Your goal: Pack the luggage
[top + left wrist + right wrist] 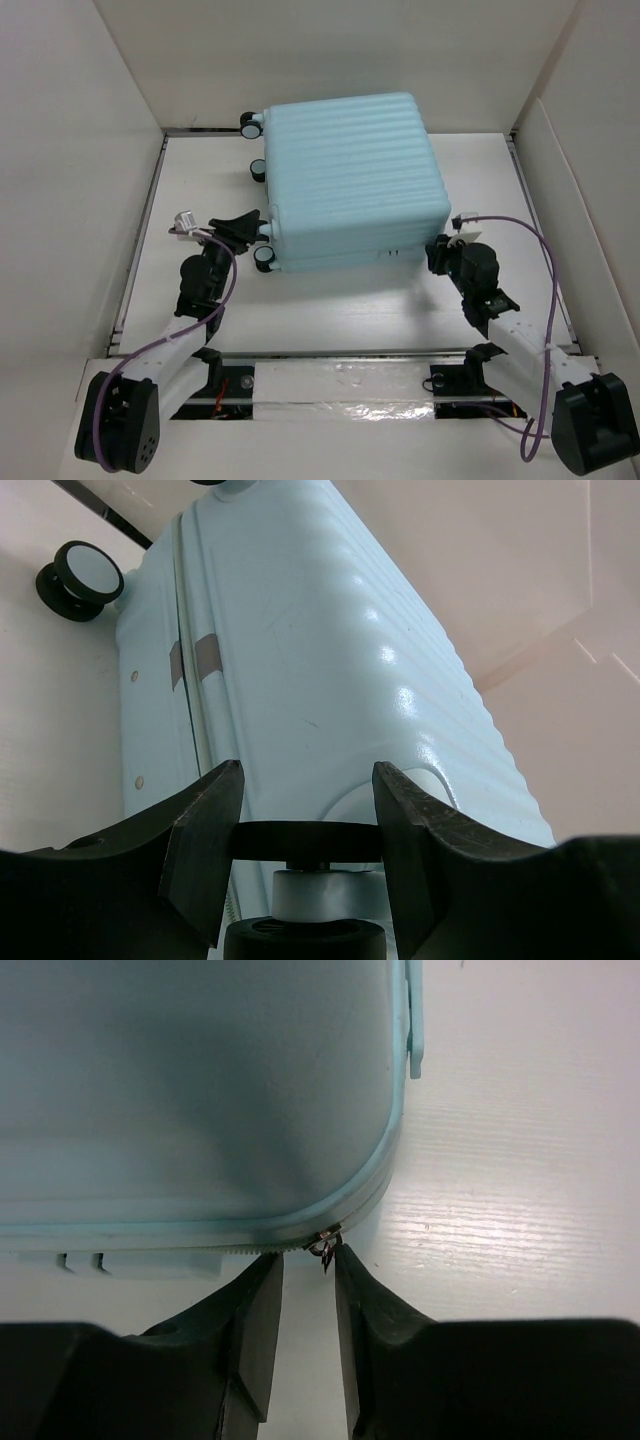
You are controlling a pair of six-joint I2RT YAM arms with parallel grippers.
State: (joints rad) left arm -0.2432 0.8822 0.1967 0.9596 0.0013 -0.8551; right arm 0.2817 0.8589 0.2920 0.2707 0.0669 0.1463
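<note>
The luggage (350,180), a pale aqua ribbed suitcase, lies closed on its side on the white table (350,310). My left gripper (257,221) is at its left end, shut on one black wheel (305,840), with both fingers pressed against the wheel's disc. The ribbed shell (300,660) rises beyond it, and another wheel (80,575) shows at the far end. My right gripper (440,250) is at the suitcase's near right corner. In the right wrist view its jaws (308,1260) stand narrowly open. The small metal zipper pull (325,1250) hangs between the tips, touching the right finger (350,1280).
White walls box the table in on the left (80,200), back and right (590,200). Two more wheels (258,170) stick out on the suitcase's left side. A taped strip (340,390) runs along the near edge between the arm bases. Purple cables (545,300) loop off both arms.
</note>
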